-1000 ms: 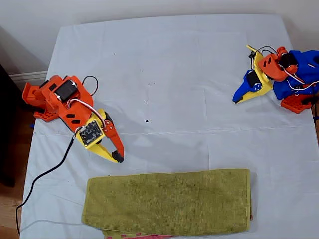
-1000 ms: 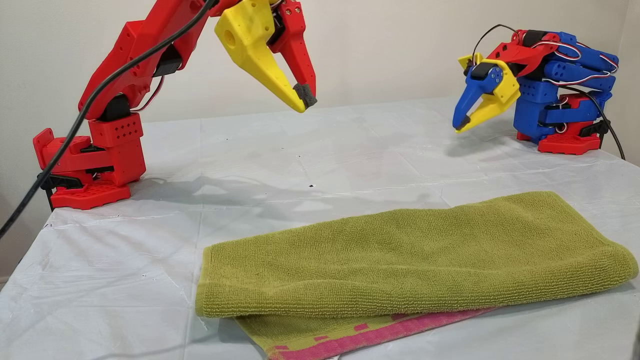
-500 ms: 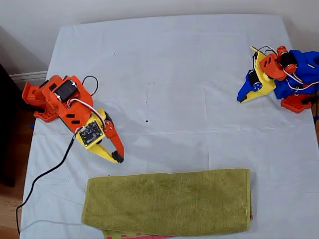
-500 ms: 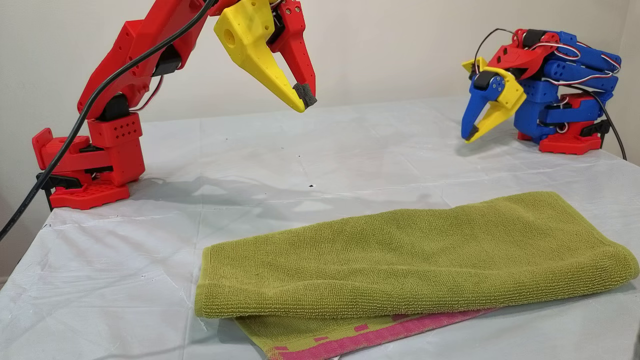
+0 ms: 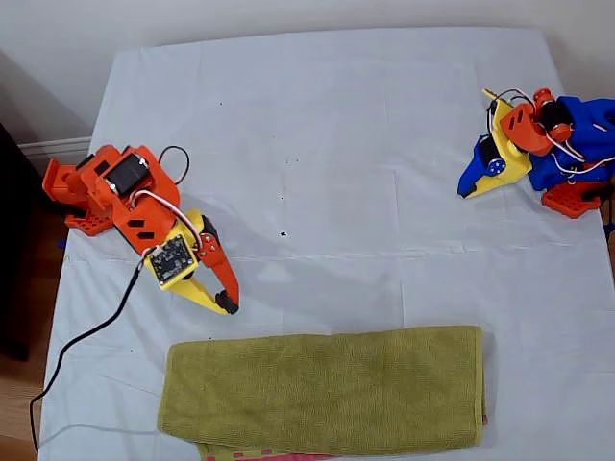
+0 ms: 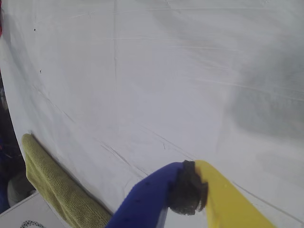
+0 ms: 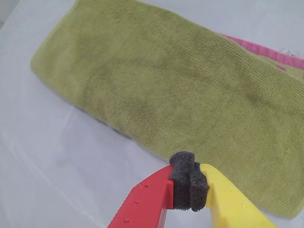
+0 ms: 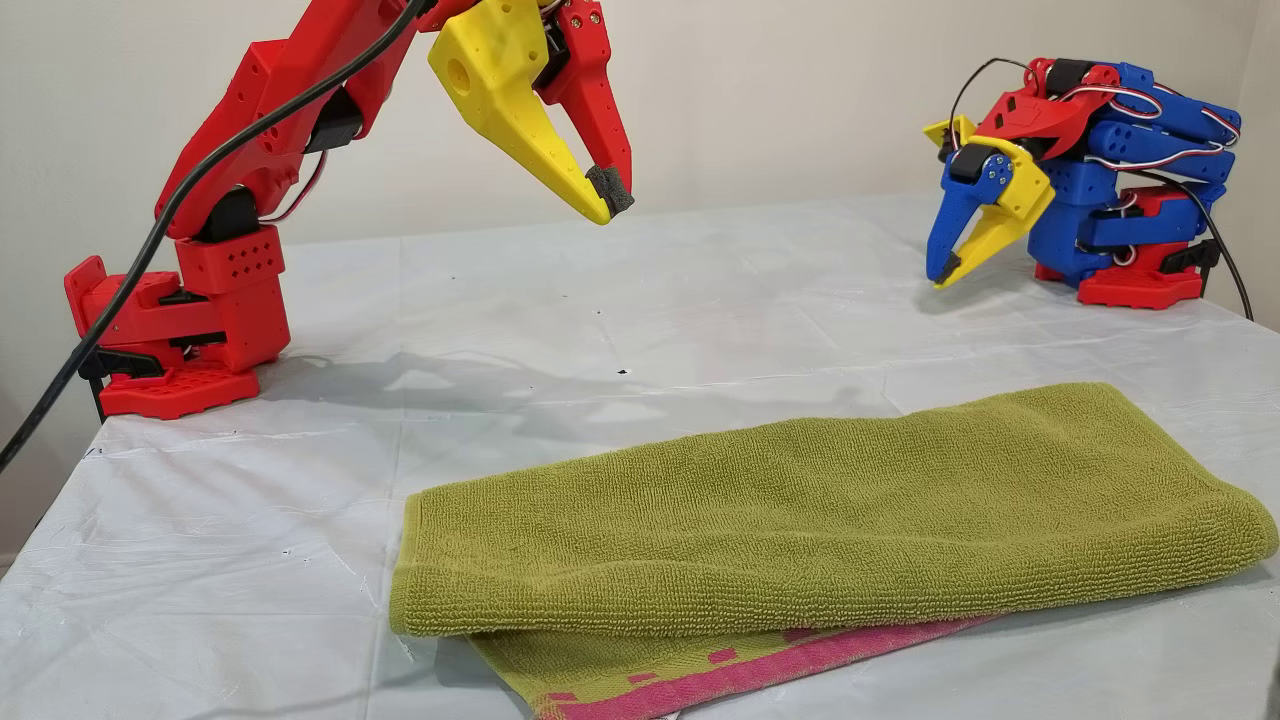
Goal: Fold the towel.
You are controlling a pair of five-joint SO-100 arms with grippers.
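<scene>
First end effector [image 6: 187, 192]: your blue-and-yellow one, jaws pressed together, foam pads touching, holding nothing. Also seen at [image 5: 467, 192] and [image 8: 940, 275].
First end effector place: tucked close to its blue arm base [image 5: 577, 144] at the exterior view's right, tips angled down above bare sheet, well apart from the towel.
Second end effector [image 7: 189, 187]: your red-and-yellow one, jaws closed, dark foam pads meeting, nothing between them. Also at [image 5: 228, 304] and [image 8: 608, 200].
Second end effector place: raised over the sheet, pointing down toward the towel, near its end at the exterior view's left but not touching.
Second arm base [image 8: 180, 320]: red, at the other view's left, black cable [image 5: 82, 341] trailing off the table edge.
Towel [image 5: 322, 389]: olive-green, folded into a long strip, lying flat near the table edge at the exterior view's bottom. Also at [image 8: 820, 510], [image 7: 180, 90] and [image 6: 52, 185].
Towel underlayer: pink-red hem [image 8: 740, 665] with small checks peeks out below the folded top layer.
Table [image 5: 336, 125]: covered by a creased white sheet.
</scene>
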